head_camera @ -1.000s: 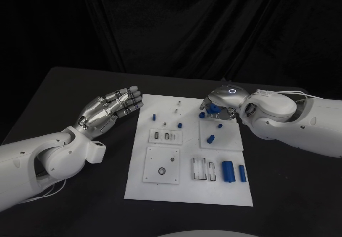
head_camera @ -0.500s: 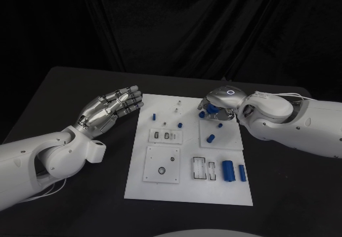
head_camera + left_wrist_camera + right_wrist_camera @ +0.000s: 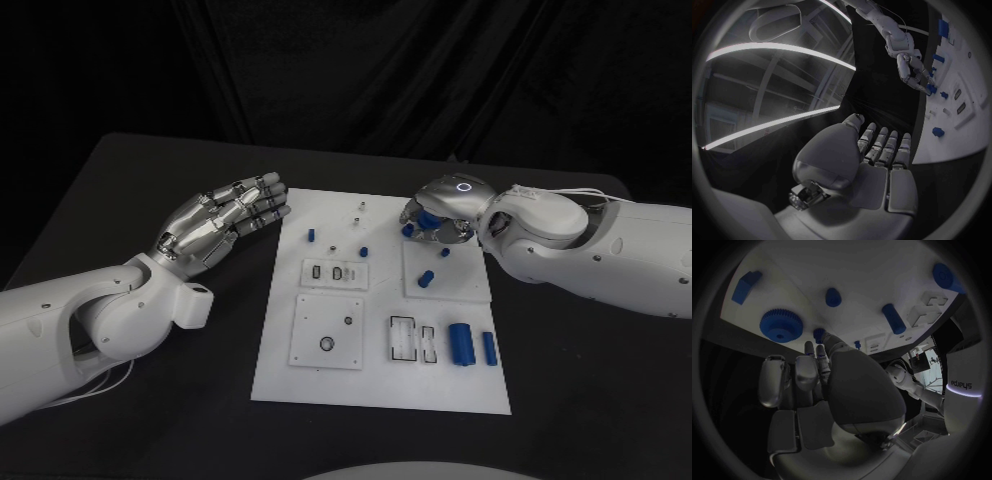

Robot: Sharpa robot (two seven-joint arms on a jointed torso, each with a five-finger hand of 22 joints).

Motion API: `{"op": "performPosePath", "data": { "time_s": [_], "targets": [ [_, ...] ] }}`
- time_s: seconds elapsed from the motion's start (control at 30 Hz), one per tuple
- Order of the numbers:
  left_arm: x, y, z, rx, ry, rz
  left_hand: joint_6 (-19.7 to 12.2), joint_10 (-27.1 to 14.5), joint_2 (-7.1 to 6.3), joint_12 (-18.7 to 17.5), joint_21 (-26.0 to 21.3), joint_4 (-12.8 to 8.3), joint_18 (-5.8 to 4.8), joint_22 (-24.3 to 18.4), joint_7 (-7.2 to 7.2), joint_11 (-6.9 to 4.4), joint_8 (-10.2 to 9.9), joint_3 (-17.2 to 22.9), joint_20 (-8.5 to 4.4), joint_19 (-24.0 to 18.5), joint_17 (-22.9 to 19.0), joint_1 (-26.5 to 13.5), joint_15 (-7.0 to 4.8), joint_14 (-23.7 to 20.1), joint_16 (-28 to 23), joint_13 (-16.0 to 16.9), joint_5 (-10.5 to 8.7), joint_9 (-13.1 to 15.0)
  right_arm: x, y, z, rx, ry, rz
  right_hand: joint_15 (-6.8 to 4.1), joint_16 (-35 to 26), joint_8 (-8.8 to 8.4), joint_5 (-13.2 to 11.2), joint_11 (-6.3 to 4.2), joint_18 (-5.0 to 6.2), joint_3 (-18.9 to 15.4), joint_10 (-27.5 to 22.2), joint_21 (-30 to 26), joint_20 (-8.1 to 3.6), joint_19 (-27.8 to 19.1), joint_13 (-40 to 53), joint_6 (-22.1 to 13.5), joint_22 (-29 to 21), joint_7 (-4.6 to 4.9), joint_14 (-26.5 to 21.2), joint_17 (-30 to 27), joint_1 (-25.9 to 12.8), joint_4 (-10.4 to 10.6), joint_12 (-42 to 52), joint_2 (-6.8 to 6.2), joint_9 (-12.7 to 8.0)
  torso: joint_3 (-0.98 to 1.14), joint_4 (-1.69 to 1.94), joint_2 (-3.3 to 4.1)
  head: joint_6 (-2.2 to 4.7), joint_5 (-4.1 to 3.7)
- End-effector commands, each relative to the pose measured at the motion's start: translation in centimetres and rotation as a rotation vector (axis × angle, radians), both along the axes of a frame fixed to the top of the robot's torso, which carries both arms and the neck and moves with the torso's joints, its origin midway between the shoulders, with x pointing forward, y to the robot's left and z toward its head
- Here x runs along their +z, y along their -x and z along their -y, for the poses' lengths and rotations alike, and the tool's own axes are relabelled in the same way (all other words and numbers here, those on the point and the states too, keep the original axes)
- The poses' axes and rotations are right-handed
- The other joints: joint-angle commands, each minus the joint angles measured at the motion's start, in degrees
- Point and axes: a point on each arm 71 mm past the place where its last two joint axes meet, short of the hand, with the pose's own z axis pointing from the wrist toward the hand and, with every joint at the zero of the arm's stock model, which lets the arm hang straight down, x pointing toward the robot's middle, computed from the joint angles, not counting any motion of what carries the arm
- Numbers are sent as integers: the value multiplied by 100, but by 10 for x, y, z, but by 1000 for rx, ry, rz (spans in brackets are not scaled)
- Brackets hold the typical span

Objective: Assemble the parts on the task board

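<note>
The white task board (image 3: 375, 385) lies mid-table. My right hand (image 3: 440, 215) hovers low over its far right corner. In the right wrist view its thumb and a fingertip (image 3: 821, 351) close on a small blue peg (image 3: 819, 333) at the board's surface. Beside them a blue gear (image 3: 781, 325) lies flat on the board. My left hand (image 3: 224, 220) is open and empty, fingers stretched out flat, just off the board's left edge. Two blue cylinders (image 3: 462, 346) lie at the board's near right. Small blue pegs (image 3: 310, 237) stand farther up.
Recessed white plates (image 3: 329, 333) with slots sit in the board's near left and middle. The left wrist view shows my left hand (image 3: 879, 155), the board (image 3: 961, 120) and the right hand (image 3: 914, 70) beyond. Black table surrounds the board.
My right hand has shifted slightly left and lower over the board's far right corner. The left hand has not moved.
</note>
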Motion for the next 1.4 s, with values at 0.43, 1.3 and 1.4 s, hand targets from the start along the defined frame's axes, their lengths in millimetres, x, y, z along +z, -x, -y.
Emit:
{"op": "performPosePath", "data": {
  "time_s": [0.43,1.3,1.4],
  "targets": [
    [14,3,-3,7,146,140,13,-3,-25,18,26,-10,-111,0,16,68,27,69,-3,23,6,-49,56,3,22,7,16,3,-10,-3,-3,25,-9,14,39,86,92,71,-20,-124,229,245,76,44,66,0,272,106,21,54,143,33,7,-65,43,80,1,-5,-2,-12,2],
    [13,3,-6,8,132,125,23,-1,-35,33,24,-31,-126,-2,33,90,29,125,-4,21,7,-59,74,5,39,9,15,4,39,-12,-30,113,-219,137,-188,211,323,-486,-303,-190,544,1456,217,-172,241,-2,1039,469,69,248,612,148,-120,-409,44,508,7,-46,-20,52,86],
    [13,2,-5,4,132,124,23,-1,-35,33,24,-31,-126,-2,33,90,29,125,-4,21,7,-59,74,5,39,9,15,4,40,-19,-40,113,-214,120,-188,198,326,-582,-303,-190,528,1481,211,-170,238,-3,1063,469,58,244,603,124,-94,-471,36,539,1,-52,-22,55,97]
  ]
}}
